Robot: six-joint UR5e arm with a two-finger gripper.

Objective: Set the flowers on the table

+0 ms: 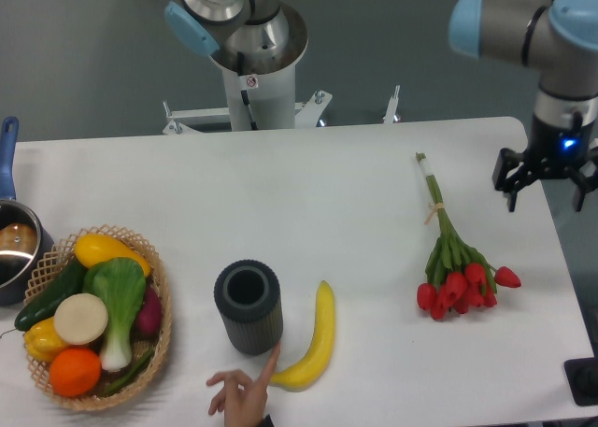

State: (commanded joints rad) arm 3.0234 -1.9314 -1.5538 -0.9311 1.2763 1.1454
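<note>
The flowers [455, 259], a bunch of red tulips with green stems tied with tan string, lie flat on the white table [308, 184] at the right, heads toward the front edge. My gripper [546, 186] hangs open and empty above the table's right edge, to the right of the stems and apart from them.
A dark grey cylindrical vase [249, 306] stands front centre, a banana [313, 338] beside it. A person's hand [241, 390] points at the vase's base. A wicker basket [97, 317] of vegetables sits front left, a pot [14, 245] behind it. The arm's base [252, 63] is at the back.
</note>
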